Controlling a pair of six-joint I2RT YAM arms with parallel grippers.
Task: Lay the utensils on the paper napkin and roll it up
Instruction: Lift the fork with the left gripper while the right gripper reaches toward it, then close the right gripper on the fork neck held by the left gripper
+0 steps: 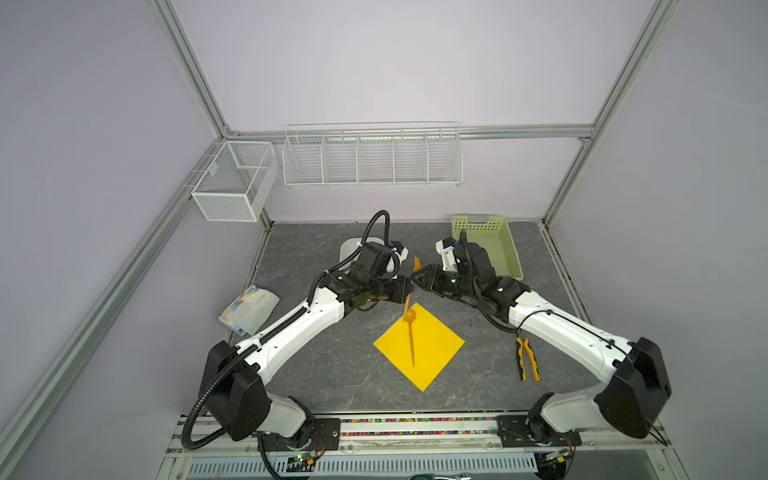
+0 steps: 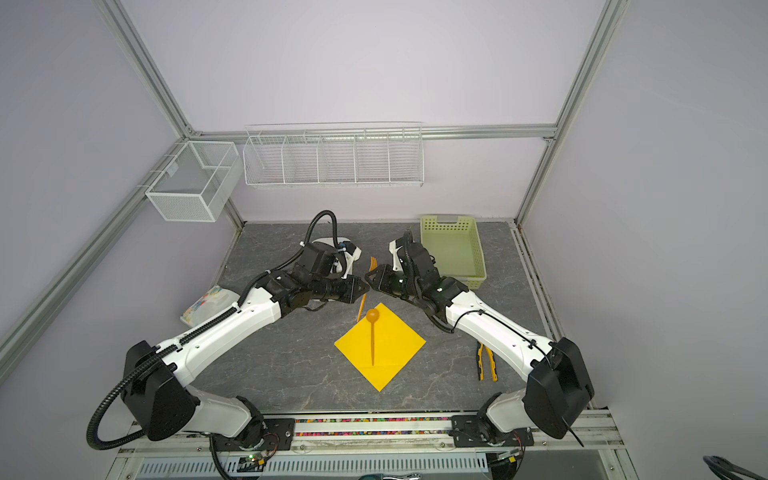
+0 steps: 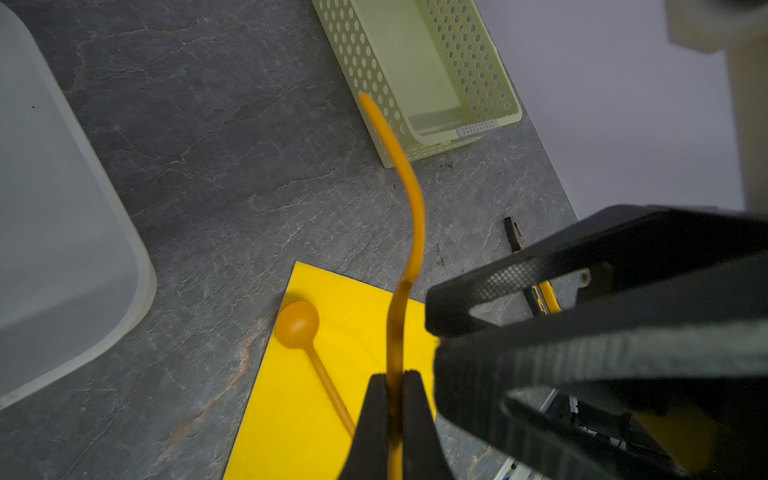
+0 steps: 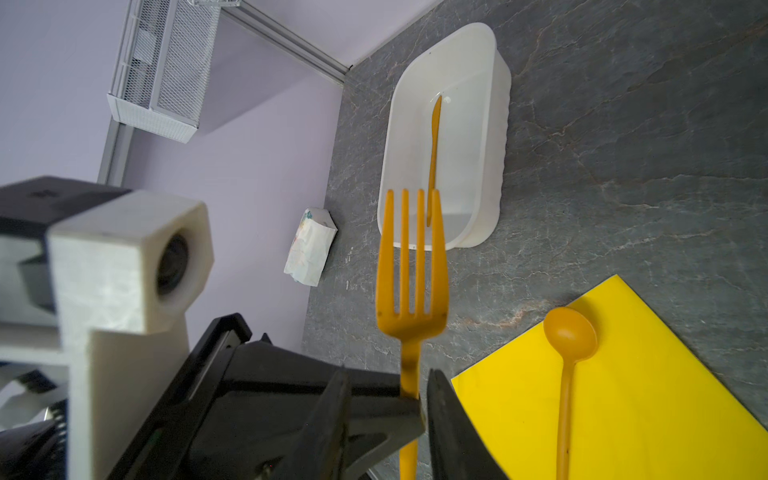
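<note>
Pinches fork (image 4: 411,291) by the handle in left gripper (image 3: 395,378), fingers pressed tight, aloft just beyond paper napkin's (image 1: 432,349) far corner; brackets its neck with right gripper (image 4: 388,372), fingers spread, a gap showing; spoon (image 1: 411,332) flat on the napkin, knife (image 4: 434,145) in white tub (image 4: 490,124)

Left gripper (image 3: 395,378) pinched, right gripper (image 1: 415,277) parted

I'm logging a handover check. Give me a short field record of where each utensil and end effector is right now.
fork: held off the table
left end effector: shut on the fork's handle
right end effector: jaws apart, at the same handle
spoon: lying on the paper napkin
third orange utensil: inside the white tub
</note>
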